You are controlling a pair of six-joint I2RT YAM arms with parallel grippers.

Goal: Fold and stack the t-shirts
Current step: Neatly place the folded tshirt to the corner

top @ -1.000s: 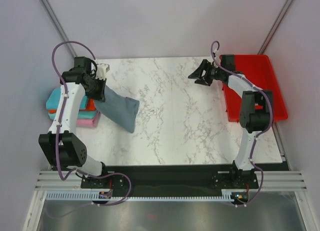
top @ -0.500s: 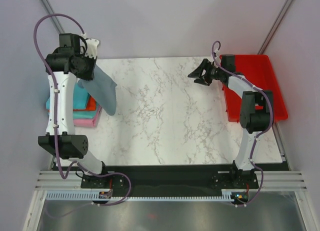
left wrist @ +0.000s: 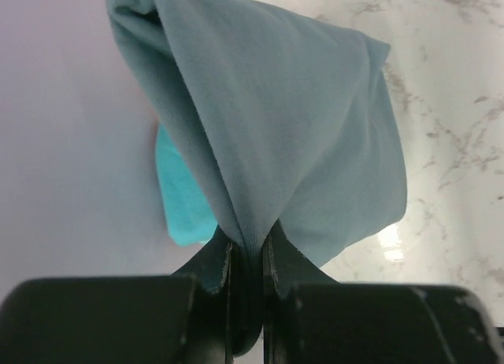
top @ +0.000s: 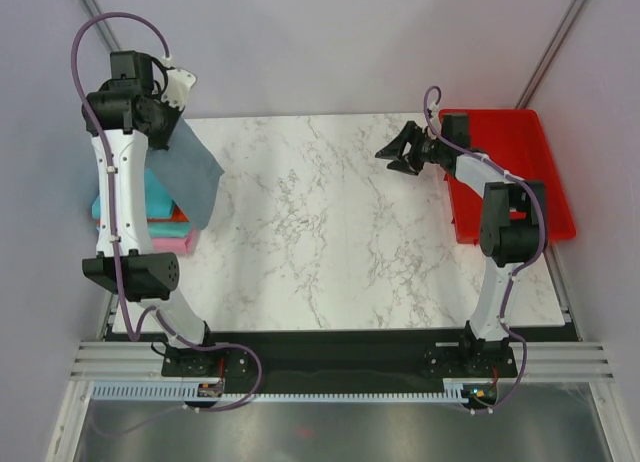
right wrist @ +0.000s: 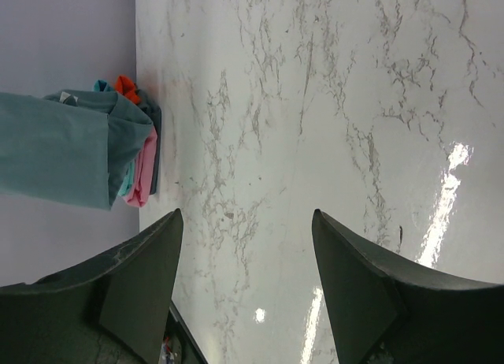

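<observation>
Your left claw (left wrist: 246,252) pinched only a bunched fold of the slate grey-blue t-shirt (left wrist: 276,120) by the folded stack (top: 155,194) at frame left, so it could have landed crumpled; your right claw (right wrist: 244,222) gaped empty.

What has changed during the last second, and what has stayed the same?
The left end effector, still shut on the grey-blue shirt, rose and swung left toward the far corner. This drew the shirt higher, and it still hangs by the folded stack. Nothing was taken or released. The right end effector stayed open near the red tray, and the folded stack did not move.
</observation>
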